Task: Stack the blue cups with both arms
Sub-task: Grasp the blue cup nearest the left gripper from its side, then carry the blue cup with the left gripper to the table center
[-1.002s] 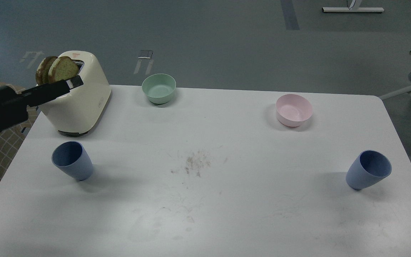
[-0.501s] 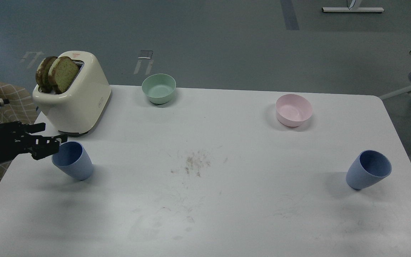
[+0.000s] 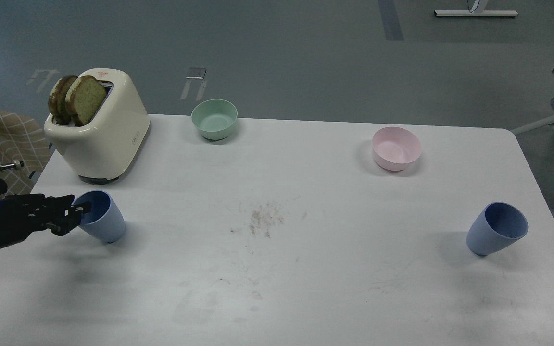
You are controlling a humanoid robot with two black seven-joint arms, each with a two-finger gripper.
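Two blue cups stand upright on the white table. The left cup is in front of the toaster. The right cup is near the table's right edge. My left arm comes in low from the left. My left gripper is closed on the left cup's left rim. Its upper finger reaches over the rim into the cup's mouth, and its lower finger is outside the wall. The cup still rests on the table. My right arm is out of view.
A cream toaster with two bread slices stands behind the left cup. A pale green bowl sits at the back centre and a pale pink bowl at the back right. Crumbs lie mid-table.
My left gripper has come down from in front of the toaster to the left cup's rim. Neither cup has moved.
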